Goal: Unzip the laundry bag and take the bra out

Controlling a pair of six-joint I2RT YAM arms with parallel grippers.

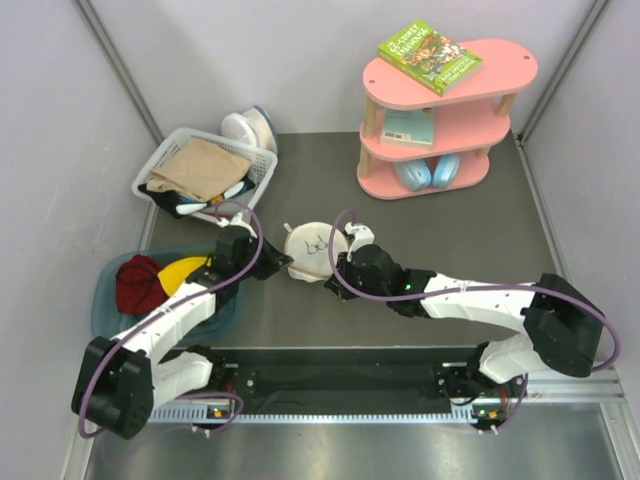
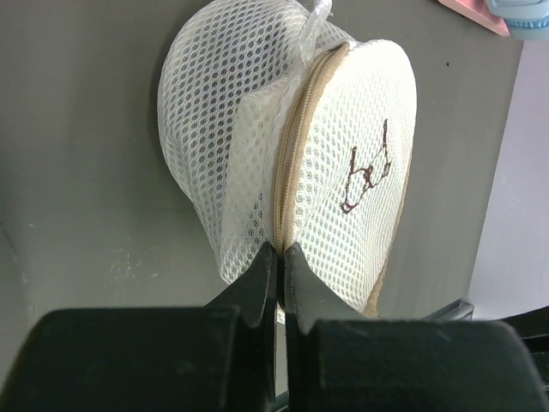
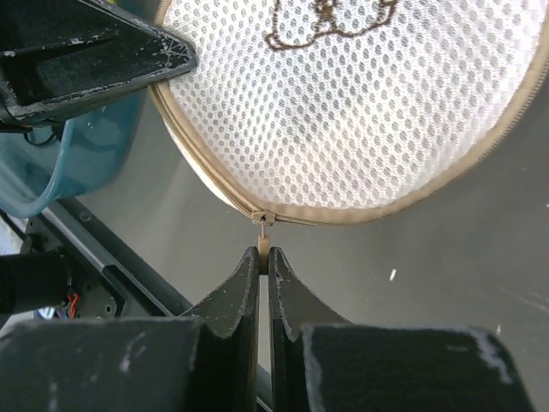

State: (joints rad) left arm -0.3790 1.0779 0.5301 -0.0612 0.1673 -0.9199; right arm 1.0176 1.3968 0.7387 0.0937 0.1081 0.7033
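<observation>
So | laundry bag (image 1: 308,252) mid table (image 1: 450,220), zipped | left gripper (image 2: 280,257) pinched tight on its mesh edge | right gripper (image 3: 264,257) clamped on zipper pull (image 3: 263,233) | tip: drag pull round the curve, left anchoring

a lab test cell: plain panels (image 1: 300,60) enclose a grey table (image 1: 470,230) staged with pink shelf (image 1: 470,125) and basket (image 1: 155,160).

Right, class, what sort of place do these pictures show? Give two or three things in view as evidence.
Probably a robot test cell dressed as a home laundry corner: a grey table between blank walls, a white basket of clothes, a mesh laundry bag, and a pink shelf with books.
</observation>
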